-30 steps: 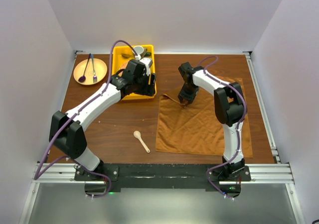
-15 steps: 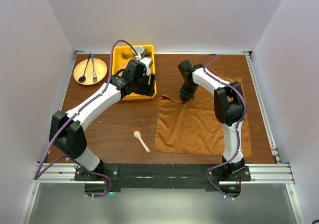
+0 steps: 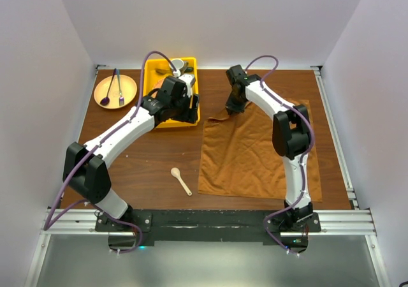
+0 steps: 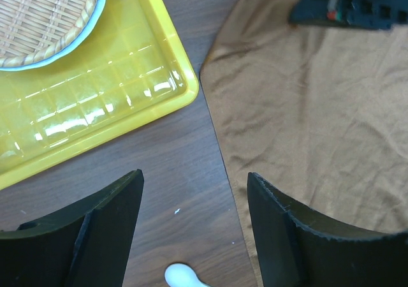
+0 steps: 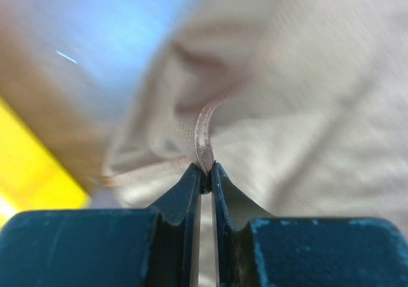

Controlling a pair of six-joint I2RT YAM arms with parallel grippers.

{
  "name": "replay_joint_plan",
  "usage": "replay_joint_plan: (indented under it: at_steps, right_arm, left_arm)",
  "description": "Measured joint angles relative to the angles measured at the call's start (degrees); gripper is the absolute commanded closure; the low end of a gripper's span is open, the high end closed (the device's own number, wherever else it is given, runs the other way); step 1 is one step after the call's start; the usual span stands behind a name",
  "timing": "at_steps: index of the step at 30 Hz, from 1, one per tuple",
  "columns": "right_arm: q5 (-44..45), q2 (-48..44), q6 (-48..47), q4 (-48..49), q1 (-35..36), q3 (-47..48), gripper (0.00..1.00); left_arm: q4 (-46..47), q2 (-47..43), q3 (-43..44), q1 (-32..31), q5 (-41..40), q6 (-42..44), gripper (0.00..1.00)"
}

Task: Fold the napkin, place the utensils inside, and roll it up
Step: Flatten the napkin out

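**Right gripper pinches the napkin's far corner beside the yellow tray**

The napkin (image 3: 255, 153) is a plain rust-brown cloth, softly creased, lying mostly flat on the dark wood table (image 3: 140, 166) to the right of the yellow tray (image 3: 148, 89). It is much larger than the tray. Its corner nearest the tray's right side is drawn up off the table into a small peak. The right gripper (image 3: 233, 105) has its jaws pressed together on a thin fold of that cloth, and the right wrist view shows the hem nipped between the two dark fingertips.

The left gripper (image 4: 194, 201) hangs over the tray's near right corner with its fingers (image 4: 105, 207) spread wide and nothing between them. Under it, a strip of bare table separates the tray's edge from the napkin's left edge.

The small cream spoon (image 3: 181, 180) lies on bare wood nearer the arm bases than the tray, apart from the napkin's left edge. Its bowl points back towards the tray.

A woven mat with a pale rim (image 4: 44, 19) sits inside the tray, and a white cup (image 3: 177, 64) stands at the tray's far end. Left of the tray is a round orange plate (image 3: 127, 90) carrying a purple spoon (image 3: 104, 100) and a thin dark utensil (image 3: 118, 83).

Small red and green marks on the right gripper's body are too small to read.
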Motion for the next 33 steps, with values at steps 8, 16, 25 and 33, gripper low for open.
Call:
replay_joint_plan:
  at_steps: [8, 16, 25, 33]
  right_arm:
    - [-2.43, 11.43, -6.1, 17.68, -0.35, 9.68, 0.73]
    - [-6.64, 17.77, -11.43, 21.73, -1.07, 21.79, 0.36]
    - [-2.67, -2.47, -14.78, 10.84, -10.1, 6.1, 0.37]
    - [8.28, -10.4, -17.84, 4.04, -26.4, -6.93, 0.48]
  left_arm:
    - [2.99, -1.29, -6.67, 0.0, 0.24, -1.09, 0.29]
    - [6.16, -4.07, -13.11, 0.0, 3.08, -2.71, 0.3]
    - [12.94, -3.69, -14.21, -3.45, 6.88, -2.54, 0.33]
    - [16.87, 6.05, -10.86, -10.34, 8.52, -1.51, 0.35]
